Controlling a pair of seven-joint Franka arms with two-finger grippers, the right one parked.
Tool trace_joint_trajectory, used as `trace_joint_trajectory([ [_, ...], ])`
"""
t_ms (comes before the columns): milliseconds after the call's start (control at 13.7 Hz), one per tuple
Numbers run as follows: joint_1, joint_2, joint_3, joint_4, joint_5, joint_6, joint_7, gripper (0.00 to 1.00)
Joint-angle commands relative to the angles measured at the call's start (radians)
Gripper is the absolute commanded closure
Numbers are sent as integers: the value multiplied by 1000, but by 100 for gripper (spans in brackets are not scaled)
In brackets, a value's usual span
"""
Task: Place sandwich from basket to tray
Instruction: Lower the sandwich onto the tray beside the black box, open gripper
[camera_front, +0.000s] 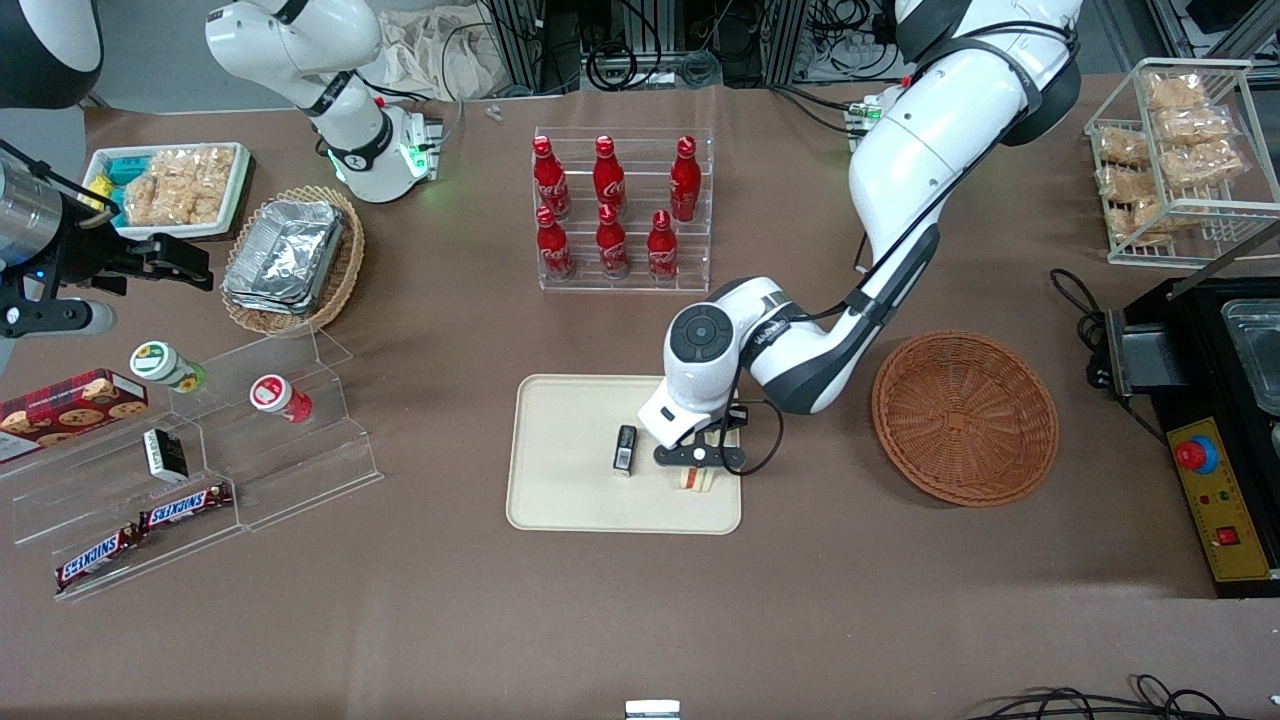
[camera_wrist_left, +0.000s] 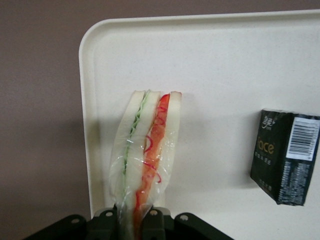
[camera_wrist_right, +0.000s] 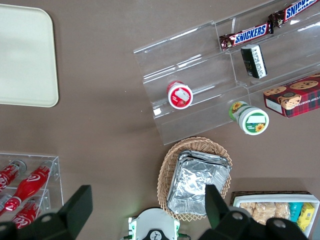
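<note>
Working arm: the white left arm reaches in from its end of the table, upper link sloping down toward the front camera, elbow bent low beside the basket, and forearm turned across to the tray. Its wrist points straight down over the tray's corner.

Gripper: the gripper (camera_front: 699, 462) sits low over the tray, at the corner nearest the basket and the front camera. In the wrist view its two fingers (camera_wrist_left: 111, 218) are drawn close together, pinching the clear wrap at one end of the sandwich.

Sandwich: the sandwich (camera_wrist_left: 145, 150) is a wrapped wedge of pale bread with green and red-orange filling showing along its edge. It stands on edge between the fingers, over the tray surface close to the rim. Whether it touches the tray, I cannot tell.

Tray: the cream tray (camera_front: 570, 500) lies flat on the brown table, nearer the front camera than the bottle rack.

Small box: a black box (camera_front: 625, 449) with a barcode rests on the tray, just beside the gripper and apart from the sandwich.

Basket: the round reddish-brown basket (camera_front: 965, 417) stands beside the tray, toward the working arm's end of the table.

Bottle rack: a clear rack holds six red bottles (camera_front: 608, 208).
</note>
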Motion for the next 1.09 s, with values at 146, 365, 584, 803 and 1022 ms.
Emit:
trace_joint_trajectory([
  [146,-4,19,8,31,15,3,-6,4],
  [365,-4,7,8,34,6,1,-16,2],
  [584,-2,-38,8,31,4,-28,-14,1],
  [803,-2,-125,8,36,6,-204,-16,2],
  [1022,1,-242,8,33,6,-360,-14,2],
])
